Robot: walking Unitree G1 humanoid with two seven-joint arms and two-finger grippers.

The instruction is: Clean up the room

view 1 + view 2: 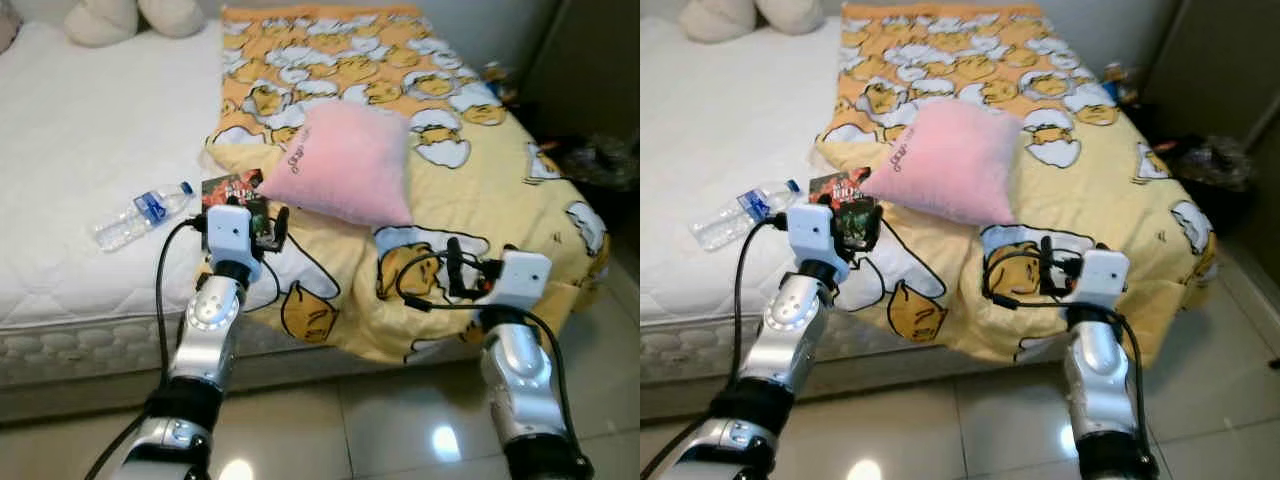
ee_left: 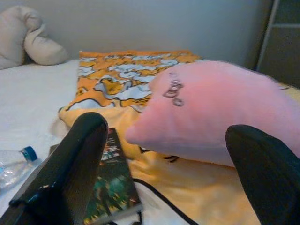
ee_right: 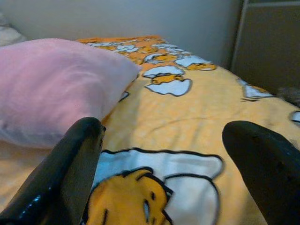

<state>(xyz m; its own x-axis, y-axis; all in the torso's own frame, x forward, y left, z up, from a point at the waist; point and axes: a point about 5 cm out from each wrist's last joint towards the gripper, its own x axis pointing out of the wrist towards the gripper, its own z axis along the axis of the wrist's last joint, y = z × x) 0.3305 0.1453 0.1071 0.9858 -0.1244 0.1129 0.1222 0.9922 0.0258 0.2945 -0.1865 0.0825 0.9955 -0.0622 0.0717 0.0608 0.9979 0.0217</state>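
We hold both grippers, left [image 1: 268, 226] and right [image 1: 462, 268], jaws wide, just near of the pink pillow [image 1: 345, 163] on the bed [image 1: 90, 140].

1. A pink pillow [image 1: 945, 160] lies on the yellow blanket [image 1: 1080, 180].
2. A book [image 1: 840, 188] lies just left of the pillow.
3. A bottle [image 1: 740, 213] lies further left, on the white mattress [image 1: 730, 120].
4. Both grippers hover near the pillow.

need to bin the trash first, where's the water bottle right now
The water bottle lies on its side on the bare white mattress, toward the robot's left, just left of the book and the pink pillow.
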